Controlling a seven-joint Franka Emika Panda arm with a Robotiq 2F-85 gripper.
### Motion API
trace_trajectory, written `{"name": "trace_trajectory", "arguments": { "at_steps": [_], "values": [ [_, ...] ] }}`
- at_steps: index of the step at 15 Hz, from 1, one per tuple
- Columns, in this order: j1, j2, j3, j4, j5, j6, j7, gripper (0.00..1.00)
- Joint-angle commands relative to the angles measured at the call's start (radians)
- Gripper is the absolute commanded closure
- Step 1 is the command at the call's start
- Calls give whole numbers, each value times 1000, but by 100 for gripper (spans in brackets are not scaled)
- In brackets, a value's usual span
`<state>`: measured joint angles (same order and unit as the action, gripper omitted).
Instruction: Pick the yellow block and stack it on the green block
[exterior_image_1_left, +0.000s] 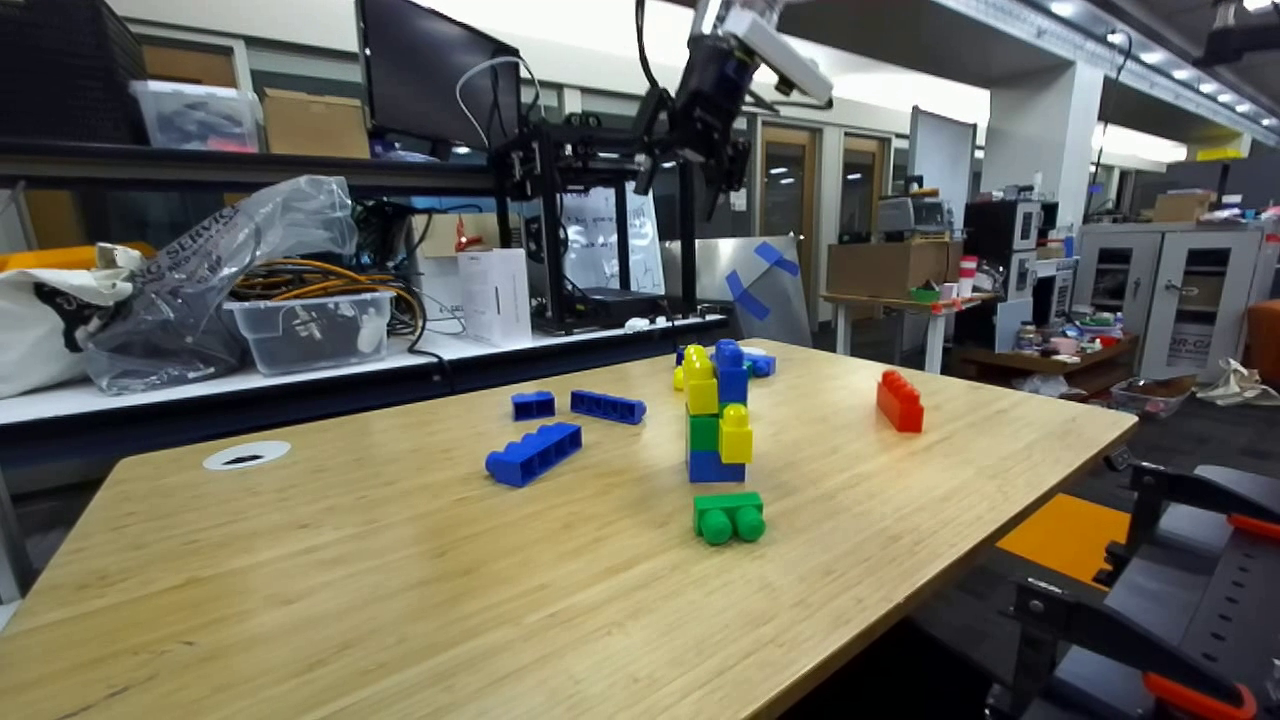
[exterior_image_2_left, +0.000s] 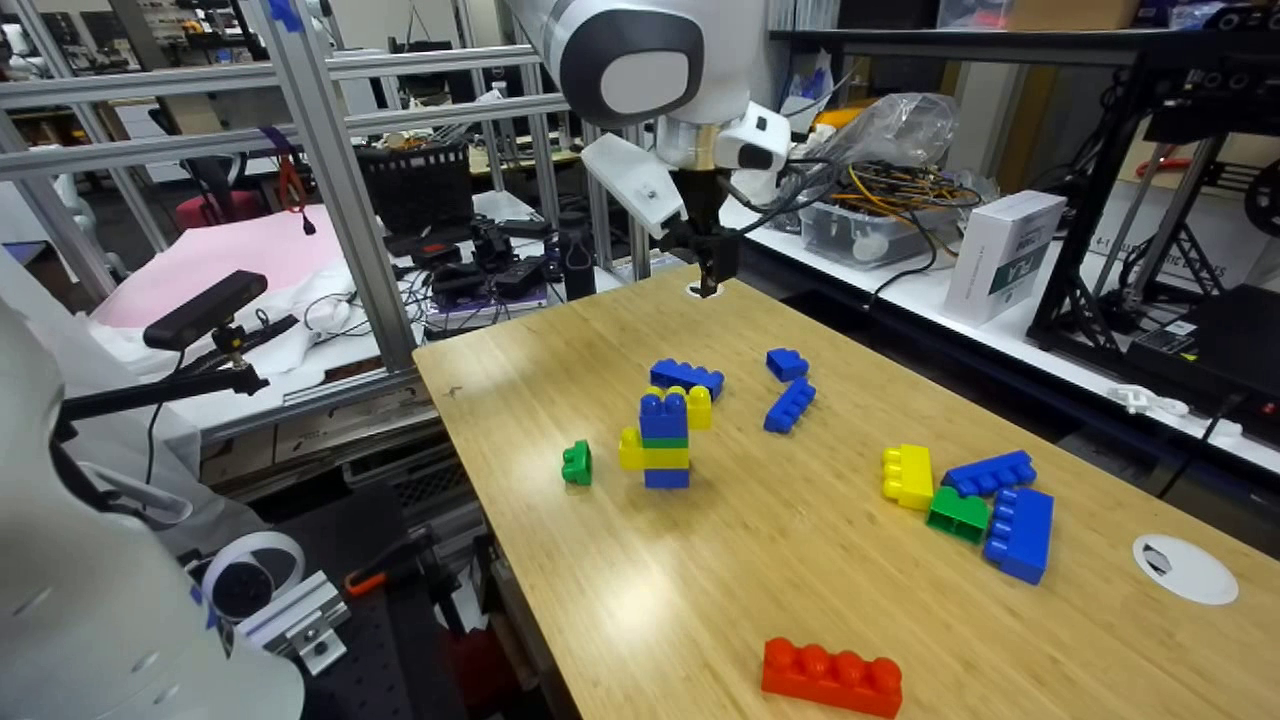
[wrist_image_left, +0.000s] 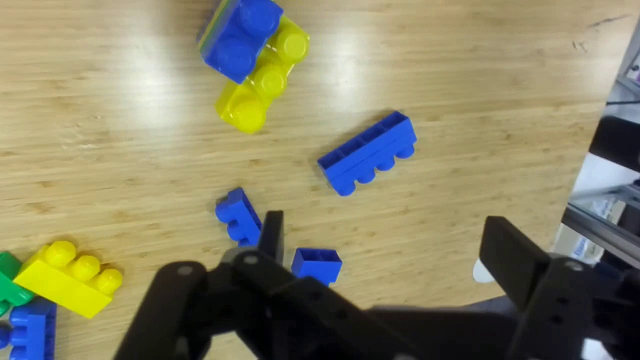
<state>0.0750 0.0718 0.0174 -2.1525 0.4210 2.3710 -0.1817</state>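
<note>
A loose yellow block (exterior_image_2_left: 907, 476) lies on the table touching or close to a green block (exterior_image_2_left: 958, 514). In the wrist view this yellow block (wrist_image_left: 70, 280) and the green block (wrist_image_left: 12, 280) are at the lower left. Another green block (exterior_image_2_left: 577, 463) lies on its side near the stack; it also shows in an exterior view (exterior_image_1_left: 728, 515). A stack of blue, green and yellow blocks (exterior_image_2_left: 666, 457) stands mid-table, with yellow blocks jutting from its sides. My gripper (wrist_image_left: 383, 220) is open and empty, high above the table; it shows in both exterior views (exterior_image_1_left: 678, 195) (exterior_image_2_left: 708, 285).
Blue blocks (exterior_image_2_left: 1020, 535) (exterior_image_2_left: 988, 473) lie beside the loose yellow and green ones. Several more blue blocks (wrist_image_left: 369, 152) lie near the stack. A red block (exterior_image_2_left: 832, 678) lies apart. A shelf with bins (exterior_image_1_left: 310, 335) and a black frame (exterior_image_1_left: 548, 230) runs along one table side.
</note>
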Motion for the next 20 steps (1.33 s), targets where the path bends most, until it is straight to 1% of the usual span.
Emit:
{"name": "trace_trajectory", "arguments": {
  "at_steps": [1,3,4,6,7,8,12,16,17,18,20],
  "values": [
    [5,15,30,-4,-130,-21,72,0],
    [6,43,41,3,-172,-23,68,0],
    [5,58,43,-5,-190,-4,59,0],
    [-8,105,43,10,-191,-7,29,0],
    [-13,125,43,12,-189,-6,19,25],
    [-18,143,44,14,-188,-3,8,26],
    [-28,198,49,23,-202,12,-16,56],
    [-23,222,48,45,-247,6,-5,84],
    [-23,226,48,50,-257,4,-5,90],
    [-23,231,49,54,-263,4,-5,99],
    [-25,238,49,56,-271,3,-6,100]
  ]
}}
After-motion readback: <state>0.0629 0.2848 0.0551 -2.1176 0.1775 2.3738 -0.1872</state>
